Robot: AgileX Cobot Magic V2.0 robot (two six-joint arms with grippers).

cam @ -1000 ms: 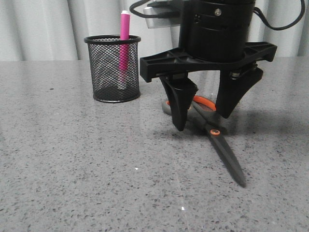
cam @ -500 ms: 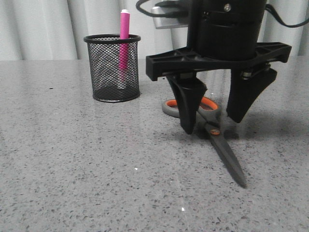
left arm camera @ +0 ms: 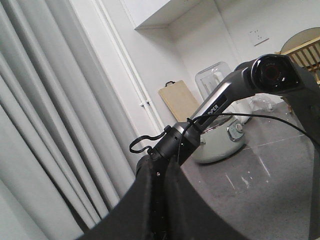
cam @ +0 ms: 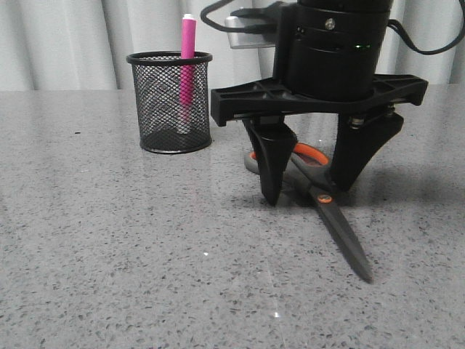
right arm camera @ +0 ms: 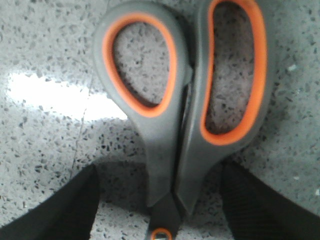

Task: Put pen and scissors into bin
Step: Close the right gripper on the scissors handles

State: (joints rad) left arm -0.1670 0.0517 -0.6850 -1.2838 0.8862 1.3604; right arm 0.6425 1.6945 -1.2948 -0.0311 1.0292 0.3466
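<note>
Since half a second ago the right gripper (cam: 305,190) has barely moved, its fingertips now reaching down to the table (cam: 109,254) with jaws spread wide on either side of the scissors (cam: 327,211), which are lying flat, blades closed. The gripper body is hiding most of the handles in the front view. The pen (cam: 187,73) is standing in the bin (cam: 169,102). The left gripper is probably out of frame; its wrist view is showing the other arm, the table top and the room.
</note>
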